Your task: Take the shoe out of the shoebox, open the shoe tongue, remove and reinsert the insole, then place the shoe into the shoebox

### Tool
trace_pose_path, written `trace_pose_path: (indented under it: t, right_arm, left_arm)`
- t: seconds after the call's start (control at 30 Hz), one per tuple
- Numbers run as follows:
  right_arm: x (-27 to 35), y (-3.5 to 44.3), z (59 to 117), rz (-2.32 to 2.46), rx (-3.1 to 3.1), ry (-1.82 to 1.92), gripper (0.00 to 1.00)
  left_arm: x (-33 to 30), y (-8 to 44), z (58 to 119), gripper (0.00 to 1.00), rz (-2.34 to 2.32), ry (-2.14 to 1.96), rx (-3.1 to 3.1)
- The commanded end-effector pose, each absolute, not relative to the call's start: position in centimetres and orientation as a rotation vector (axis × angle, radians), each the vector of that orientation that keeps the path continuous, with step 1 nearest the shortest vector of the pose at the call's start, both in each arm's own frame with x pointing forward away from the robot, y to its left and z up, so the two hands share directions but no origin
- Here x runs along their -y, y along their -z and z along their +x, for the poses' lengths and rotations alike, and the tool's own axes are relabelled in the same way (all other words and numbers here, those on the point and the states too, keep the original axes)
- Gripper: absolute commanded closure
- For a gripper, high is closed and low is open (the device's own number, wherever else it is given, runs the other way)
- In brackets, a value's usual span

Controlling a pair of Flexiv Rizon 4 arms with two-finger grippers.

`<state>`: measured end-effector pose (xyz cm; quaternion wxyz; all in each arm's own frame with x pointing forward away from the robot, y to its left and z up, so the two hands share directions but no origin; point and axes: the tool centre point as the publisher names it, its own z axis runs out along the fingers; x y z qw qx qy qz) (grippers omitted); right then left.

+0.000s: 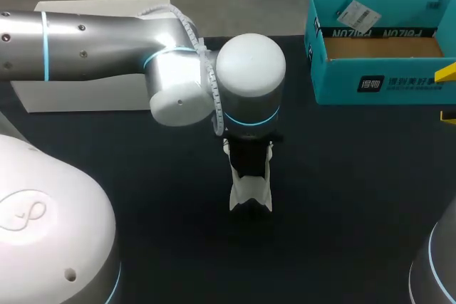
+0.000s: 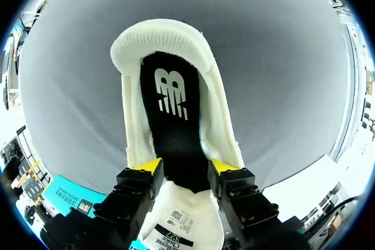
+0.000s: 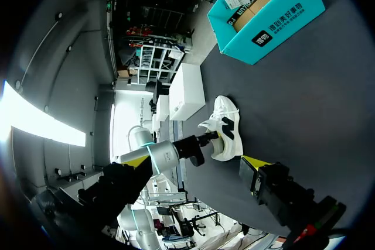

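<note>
Pinch on insole (image 2: 173, 121): left gripper (image 2: 184, 167) clamped across it, above folded-back tongue (image 2: 186, 218). Move slowly along shoe (image 2: 158, 42), no twisting. Right gripper (image 1: 447, 94) spread, empty; could pin heel.

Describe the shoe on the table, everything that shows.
The shoe is a white, knit-looking sneaker with black side accents. It stands on its sole near the middle of the dark table, outside the teal shoebox. Its tongue is folded open, and a black insole with a white logo sits inside, pinched by the left gripper.
</note>
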<state>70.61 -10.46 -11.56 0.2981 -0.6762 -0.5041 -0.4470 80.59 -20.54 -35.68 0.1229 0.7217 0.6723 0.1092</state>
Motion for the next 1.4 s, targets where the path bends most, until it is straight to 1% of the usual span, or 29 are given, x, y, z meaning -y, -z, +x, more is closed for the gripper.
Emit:
trace_pose_path:
  t: [0.03,0.87,1.27,1.4]
  right_arm:
    - [10.4,11.6,70.4,-1.801,1.339,1.188,0.0]
    - [10.4,11.6,70.4,-1.801,1.339,1.188,0.0]
    - [10.4,11.6,70.4,-1.801,1.339,1.188,0.0]
    - [10.4,11.6,70.4,-1.801,1.339,1.188,0.0]
  left_arm:
    - [20.4,35.3,80.4,0.0,2.1,-0.319,-1.963]
    - [20.0,32.6,80.5,0.0,2.071,-0.309,-1.954]
    - [20.3,31.8,82.9,0.0,2.043,-0.359,-1.966]
    - [20.3,30.8,83.7,0.0,2.013,-0.365,-1.979]
